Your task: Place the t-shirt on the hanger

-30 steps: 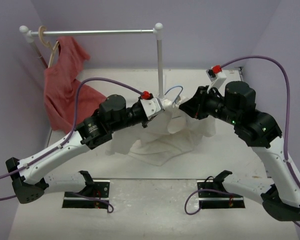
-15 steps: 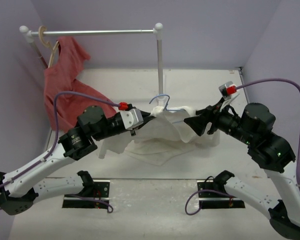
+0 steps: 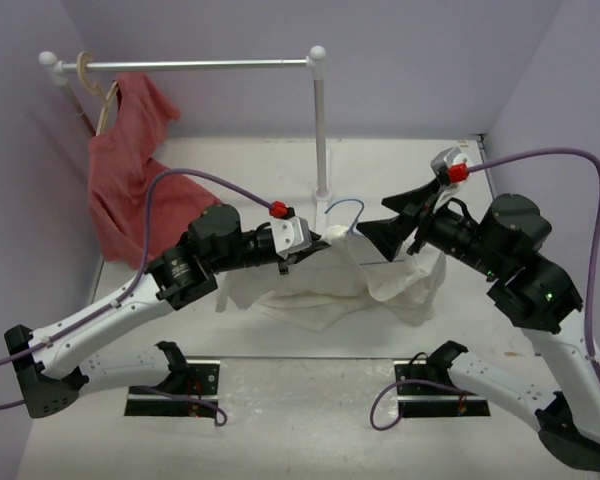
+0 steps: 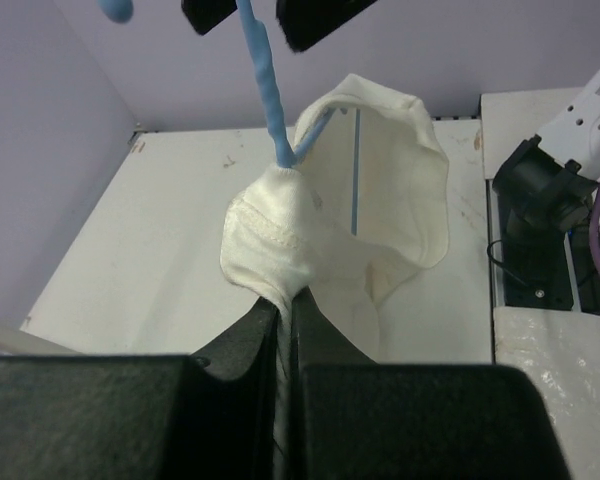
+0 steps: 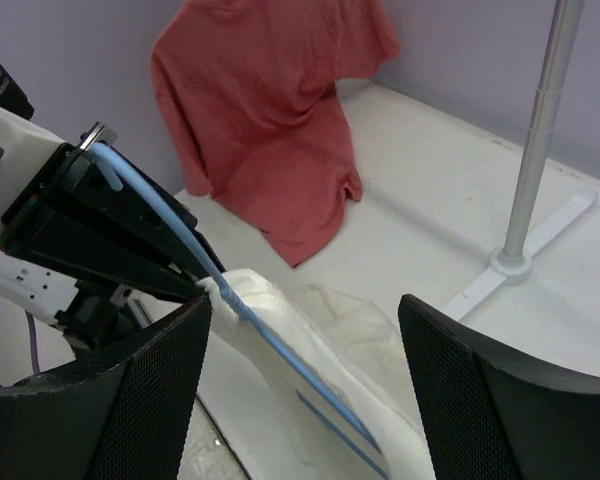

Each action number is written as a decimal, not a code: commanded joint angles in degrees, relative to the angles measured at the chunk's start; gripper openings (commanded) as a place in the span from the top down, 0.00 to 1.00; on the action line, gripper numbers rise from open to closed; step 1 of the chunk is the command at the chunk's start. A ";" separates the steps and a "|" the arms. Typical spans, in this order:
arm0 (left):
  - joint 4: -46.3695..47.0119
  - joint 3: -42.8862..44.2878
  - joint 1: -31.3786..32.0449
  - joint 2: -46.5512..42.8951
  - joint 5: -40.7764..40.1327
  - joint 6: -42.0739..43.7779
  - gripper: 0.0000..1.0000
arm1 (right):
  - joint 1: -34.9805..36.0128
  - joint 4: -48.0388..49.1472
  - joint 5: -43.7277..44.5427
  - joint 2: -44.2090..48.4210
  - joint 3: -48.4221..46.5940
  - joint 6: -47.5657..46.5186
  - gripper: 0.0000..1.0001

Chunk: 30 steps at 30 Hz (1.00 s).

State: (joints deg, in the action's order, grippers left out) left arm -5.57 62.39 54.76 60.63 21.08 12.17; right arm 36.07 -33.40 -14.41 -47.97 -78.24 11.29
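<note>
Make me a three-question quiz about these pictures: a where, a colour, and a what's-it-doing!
1. Where is the red shirt? A on the rail, back left; B front right; C on an arm.
2. What colour is the hanger in the white t-shirt? A green; B blue; C black.
3. The left end effector is: A wide open; B holding the rail; C shut on the white t-shirt.
Answers: 1A, it hangs at the rail's left end. 2B, light-blue wire. 3C, cloth is pinched in it.

Matt cloth t-shirt (image 4: 280, 230) w/ smooth wire hanger (image 4: 265, 90)
</note>
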 commanded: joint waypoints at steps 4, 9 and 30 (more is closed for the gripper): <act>8.15 3.18 -0.45 2.75 3.25 -3.62 1.00 | 6.06 6.44 5.58 -4.83 -2.54 -1.30 0.31; 7.59 3.88 -0.45 4.31 3.89 -4.60 1.00 | 6.91 11.75 9.22 -6.08 -1.40 1.18 0.87; -2.28 -11.28 -0.45 -15.11 -24.41 -9.82 0.16 | 7.02 11.07 23.12 0.25 -0.25 2.51 1.00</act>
State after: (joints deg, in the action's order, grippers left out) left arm -6.09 52.42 54.43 43.91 2.62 4.31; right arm 43.17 -25.66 9.33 -47.02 -76.58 13.12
